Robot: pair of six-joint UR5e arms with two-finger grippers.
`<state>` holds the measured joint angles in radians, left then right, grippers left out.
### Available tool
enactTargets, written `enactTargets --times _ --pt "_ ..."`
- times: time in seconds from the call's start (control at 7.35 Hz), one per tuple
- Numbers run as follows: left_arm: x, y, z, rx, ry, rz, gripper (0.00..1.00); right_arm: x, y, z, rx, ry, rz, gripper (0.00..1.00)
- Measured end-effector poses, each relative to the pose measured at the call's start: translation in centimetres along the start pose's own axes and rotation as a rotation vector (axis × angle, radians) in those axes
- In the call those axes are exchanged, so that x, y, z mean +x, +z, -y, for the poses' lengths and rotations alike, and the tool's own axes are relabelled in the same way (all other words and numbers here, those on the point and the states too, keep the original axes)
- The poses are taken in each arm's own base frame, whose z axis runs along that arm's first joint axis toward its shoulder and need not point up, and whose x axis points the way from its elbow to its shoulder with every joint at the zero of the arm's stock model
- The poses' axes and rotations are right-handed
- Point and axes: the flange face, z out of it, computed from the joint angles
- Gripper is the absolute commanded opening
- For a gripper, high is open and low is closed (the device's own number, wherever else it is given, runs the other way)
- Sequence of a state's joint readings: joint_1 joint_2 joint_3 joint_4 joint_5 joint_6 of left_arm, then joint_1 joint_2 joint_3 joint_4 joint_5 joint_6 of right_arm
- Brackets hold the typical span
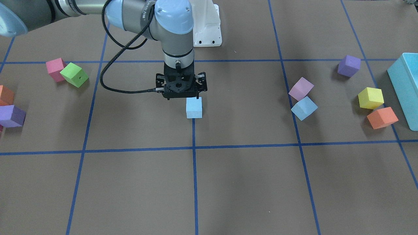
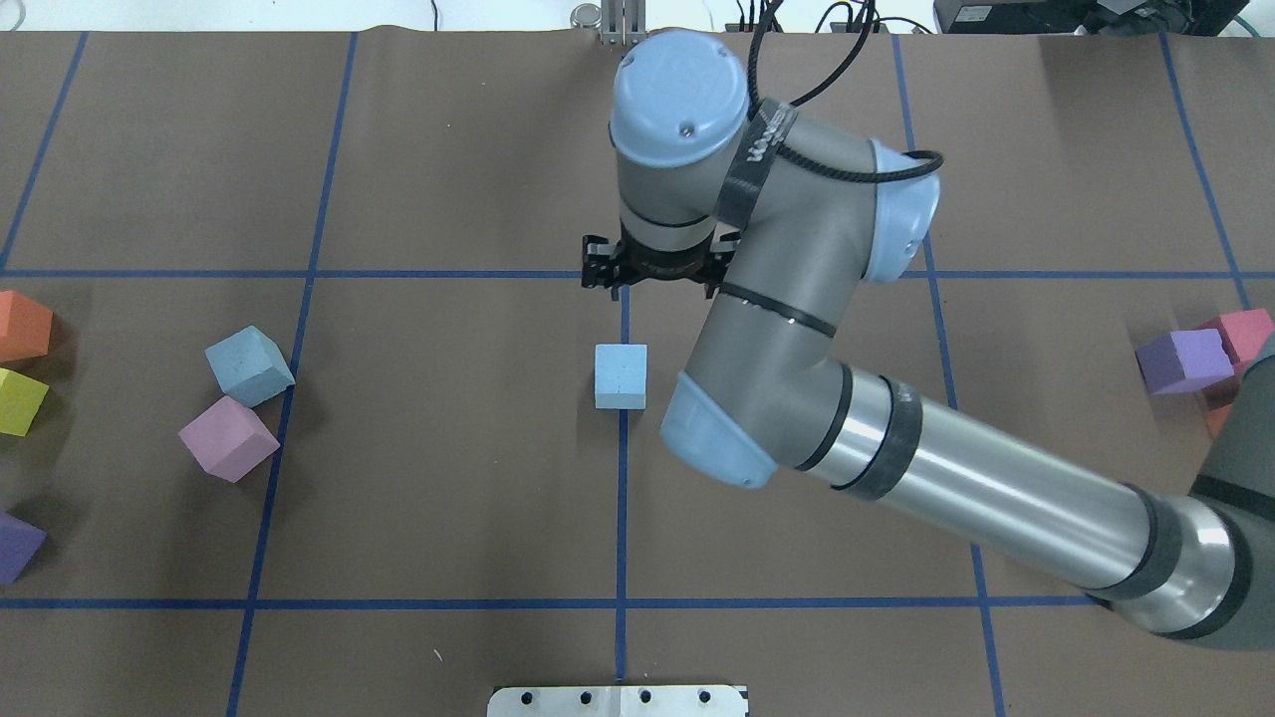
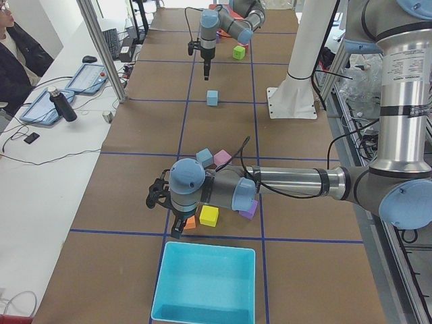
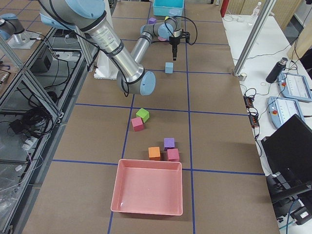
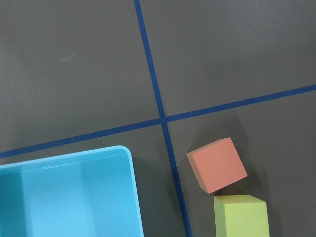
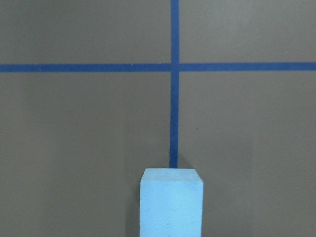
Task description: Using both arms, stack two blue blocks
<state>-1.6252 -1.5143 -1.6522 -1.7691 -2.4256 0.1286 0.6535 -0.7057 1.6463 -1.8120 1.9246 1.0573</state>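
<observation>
One sky-blue block [image 1: 194,107] stands alone on a blue tape line at the table's middle; it also shows in the overhead view [image 2: 621,376] and at the bottom of the right wrist view [image 6: 171,202]. My right gripper [image 1: 183,97] hangs a little above it, pointing down, jaws apart and empty. The second blue block [image 1: 304,108] lies tilted against a lilac cube [image 1: 300,88] on my left side, also in the overhead view [image 2: 249,365]. My left gripper [image 3: 158,197] hovers near the orange and yellow cubes, away from that block. I cannot tell whether it is open or shut.
A teal box [image 1: 405,85] sits at my far left, with yellow [image 1: 370,98], orange [image 1: 382,117] and purple [image 1: 348,65] cubes beside it. Pink [image 1: 55,69], green [image 1: 74,75], purple [image 1: 12,116] and orange cubes lie on my right. A pink tray [image 4: 147,191] stands beyond them.
</observation>
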Motion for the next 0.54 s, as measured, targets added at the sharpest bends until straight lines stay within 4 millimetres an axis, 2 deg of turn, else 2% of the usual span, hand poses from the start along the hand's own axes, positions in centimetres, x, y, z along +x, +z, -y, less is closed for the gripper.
enactTargets --times 0.14,0.27,0.54 --pt "1.0 -0.2 0.9 0.041 0.046 0.001 0.98 5.3 -1.6 2.6 -0.003 -0.029 -0.001 1.0" --pt "3.1 0.4 2.8 0.066 0.094 -0.009 0.99 12.0 -2.7 4.2 -0.005 -0.071 -0.004 1.0" --pt "8.7 1.7 6.7 0.075 0.134 -0.042 0.99 26.7 -3.8 5.3 -0.004 -0.184 -0.057 1.0"
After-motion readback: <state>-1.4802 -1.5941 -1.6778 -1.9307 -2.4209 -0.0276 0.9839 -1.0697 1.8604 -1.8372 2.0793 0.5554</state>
